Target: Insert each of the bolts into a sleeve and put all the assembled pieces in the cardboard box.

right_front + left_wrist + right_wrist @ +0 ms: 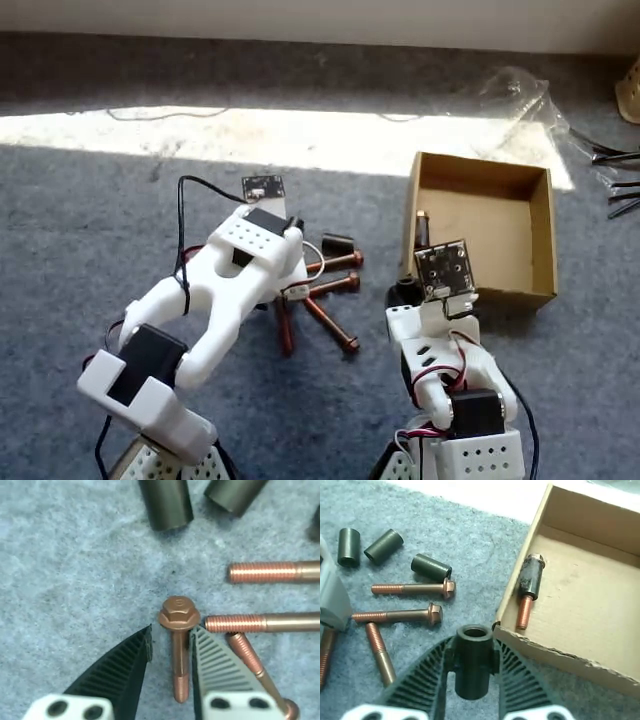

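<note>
My left gripper point(172, 629) is open, its two fingers straddling a copper bolt point(178, 645) that lies on the grey carpet, hex head pointing away from the wrist. Three more bolts point(270, 572) lie beside it, with dark sleeves point(165, 502) beyond. In the high view this gripper point(285, 292) hangs over the bolt cluster point(335, 285). My right gripper point(472, 647) is shut on a dark sleeve point(472, 662) held upright, bore up, just outside the cardboard box point(520, 577). One assembled bolt-and-sleeve piece point(530, 587) lies inside the box point(545, 230), against its left wall.
Three loose sleeves point(383, 545) and several bolts point(412, 588) lie on the carpet between the arms. A clear plastic bag point(520, 95) and black cables point(620, 185) sit at the far right. A sunlit strip crosses the floor behind the box.
</note>
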Robot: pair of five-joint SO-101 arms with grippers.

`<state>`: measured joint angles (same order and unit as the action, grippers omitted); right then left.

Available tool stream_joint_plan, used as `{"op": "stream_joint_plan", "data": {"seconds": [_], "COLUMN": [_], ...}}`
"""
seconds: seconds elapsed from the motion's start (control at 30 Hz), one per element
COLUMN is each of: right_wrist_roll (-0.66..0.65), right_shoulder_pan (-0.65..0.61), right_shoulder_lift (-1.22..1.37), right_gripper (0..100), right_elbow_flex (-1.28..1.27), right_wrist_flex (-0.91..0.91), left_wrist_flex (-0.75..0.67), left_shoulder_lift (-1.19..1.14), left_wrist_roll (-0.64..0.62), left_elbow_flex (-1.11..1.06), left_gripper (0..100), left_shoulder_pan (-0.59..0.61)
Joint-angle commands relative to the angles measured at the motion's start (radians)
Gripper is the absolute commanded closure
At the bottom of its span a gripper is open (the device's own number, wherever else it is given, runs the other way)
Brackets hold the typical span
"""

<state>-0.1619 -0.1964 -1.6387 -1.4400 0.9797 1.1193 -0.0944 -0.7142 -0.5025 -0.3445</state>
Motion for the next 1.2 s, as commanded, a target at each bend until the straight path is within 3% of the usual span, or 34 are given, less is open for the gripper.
{"op": "stream_joint_plan", "data": {"seconds": [0.0,0.6,0.97,1.17], "right_wrist_roll": [0.006,0.006,0.006,0.006], "right_shoulder_pan": [0.008,0.007,-0.035,-0.116], "right_shoulder_lift": [-0.01,-0.01,-0.01,-0.01], "right_gripper": [99.5,99.5,99.5,99.5], "right_elbow_flex": [0.012,0.012,-0.002,-0.022], "right_wrist_flex": [-0.027,-0.027,-0.027,-0.028], "left_wrist_flex": [-0.015,-0.043,-0.043,0.029], "left_shoulder_lift": [0.005,0.016,0.016,0.019], "left_wrist_roll": [-0.009,0.011,0.658,0.847], "left_elbow_flex": [0.012,-0.004,-0.01,0.019], "left_gripper": [97,100,100,100], "left_shoulder_pan": [0.016,0.018,0.019,0.018]}}
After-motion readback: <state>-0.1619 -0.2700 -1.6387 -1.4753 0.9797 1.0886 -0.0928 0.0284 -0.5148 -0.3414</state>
